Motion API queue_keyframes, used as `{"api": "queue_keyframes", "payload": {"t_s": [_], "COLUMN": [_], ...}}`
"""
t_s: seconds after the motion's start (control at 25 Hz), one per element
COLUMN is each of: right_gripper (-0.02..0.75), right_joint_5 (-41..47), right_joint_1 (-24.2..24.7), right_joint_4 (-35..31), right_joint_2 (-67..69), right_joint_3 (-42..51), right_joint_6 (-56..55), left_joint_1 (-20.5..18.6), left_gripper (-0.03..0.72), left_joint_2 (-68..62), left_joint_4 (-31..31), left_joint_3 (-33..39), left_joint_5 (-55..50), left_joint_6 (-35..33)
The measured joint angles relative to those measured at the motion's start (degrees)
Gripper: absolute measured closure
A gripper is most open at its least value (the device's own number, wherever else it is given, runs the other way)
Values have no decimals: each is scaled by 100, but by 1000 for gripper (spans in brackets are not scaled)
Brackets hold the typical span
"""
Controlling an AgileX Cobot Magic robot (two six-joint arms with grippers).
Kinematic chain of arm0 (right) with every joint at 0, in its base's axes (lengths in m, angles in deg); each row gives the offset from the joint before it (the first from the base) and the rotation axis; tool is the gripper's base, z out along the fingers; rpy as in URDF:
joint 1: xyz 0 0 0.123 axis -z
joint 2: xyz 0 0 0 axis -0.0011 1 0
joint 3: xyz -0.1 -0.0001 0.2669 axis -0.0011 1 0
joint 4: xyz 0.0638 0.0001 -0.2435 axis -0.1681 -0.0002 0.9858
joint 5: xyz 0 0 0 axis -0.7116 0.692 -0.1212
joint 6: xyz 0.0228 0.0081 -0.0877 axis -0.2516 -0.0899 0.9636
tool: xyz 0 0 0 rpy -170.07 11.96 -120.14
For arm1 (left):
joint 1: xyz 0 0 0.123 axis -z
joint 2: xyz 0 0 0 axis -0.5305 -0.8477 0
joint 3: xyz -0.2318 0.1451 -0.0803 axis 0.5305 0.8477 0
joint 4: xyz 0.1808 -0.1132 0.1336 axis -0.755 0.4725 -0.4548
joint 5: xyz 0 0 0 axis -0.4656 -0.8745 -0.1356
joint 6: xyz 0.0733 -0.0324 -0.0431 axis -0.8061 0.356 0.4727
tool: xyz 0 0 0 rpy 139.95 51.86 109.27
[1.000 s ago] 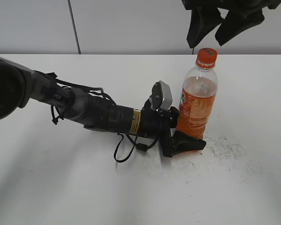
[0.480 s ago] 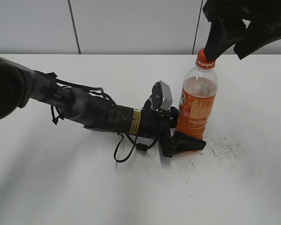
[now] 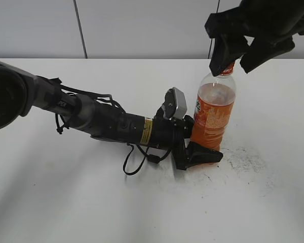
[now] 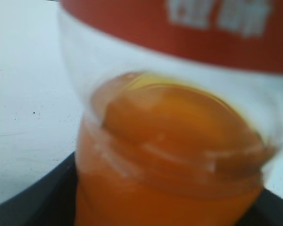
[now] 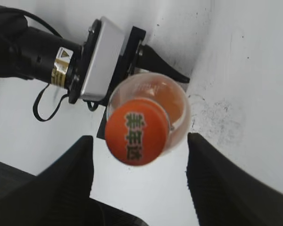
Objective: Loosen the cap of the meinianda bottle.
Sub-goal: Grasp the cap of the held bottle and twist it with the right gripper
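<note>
One meinianda bottle point(image 3: 213, 119) stands upright on the white table point(image 3: 91, 202), right of centre in the exterior view, and it is the only bottle in sight, with one orange cap point(image 5: 137, 132) sitting on its neck. Two grippers are at work. Low down, the left gripper point(image 3: 200, 152) reaches in from the left and is clamped around the bottle's base, its dark fingers point(image 3: 205, 153) pressed to the plastic just above the table; the left wrist view shows the blurred lower bottle filling most of the picture with dark jaw edges beneath it, which agrees with a firm hold. Up top, the right gripper point(image 5: 139, 176) is spread wide, one finger on each side of the cap with white table showing in the gaps, so it is around the cap but touches it on neither side as far as the right wrist view shows. In the exterior view its fingers point(image 3: 225, 53) hide most of the cap, with only a sliver of orange visible below them. By my reading, the steadying half of the job is done: the bottle is braced and the upper tool is lined up over the cap. What is left appears to be everything that counts, namely closing on the cap and turning it; the cap looks fully seated, and nothing suggests it has been loosened.
</note>
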Motion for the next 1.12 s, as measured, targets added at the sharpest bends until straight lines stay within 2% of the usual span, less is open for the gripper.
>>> {"api": "queue_keyframes", "payload": {"t_s": [0.36, 0.72, 0.84, 0.92, 1.12], "right_gripper": [288, 449, 457, 457, 457], "right_joint_5": [-567, -567, -528, -455, -278], "right_joint_1": [24, 58, 58, 58, 58], "right_joint_4": [19, 62, 62, 57, 2], "right_joint_2": [17, 144, 144, 144, 144], "right_joint_3": [0, 0, 0, -5, -27], "right_joint_6": [-32, -31, 128, 408, 2204], "left_joint_1": [0, 0, 0, 0, 0], "left_gripper": [132, 132, 132, 132, 132], "left_joint_2": [0, 0, 0, 2, 7], "left_joint_4": [-30, -35, -41, -47, -66], "left_joint_3": [-9, -15, -15, -15, -20], "left_joint_5": [-5, -10, -10, -10, -17], "left_joint_6": [6, 6, 6, 6, -51]}}
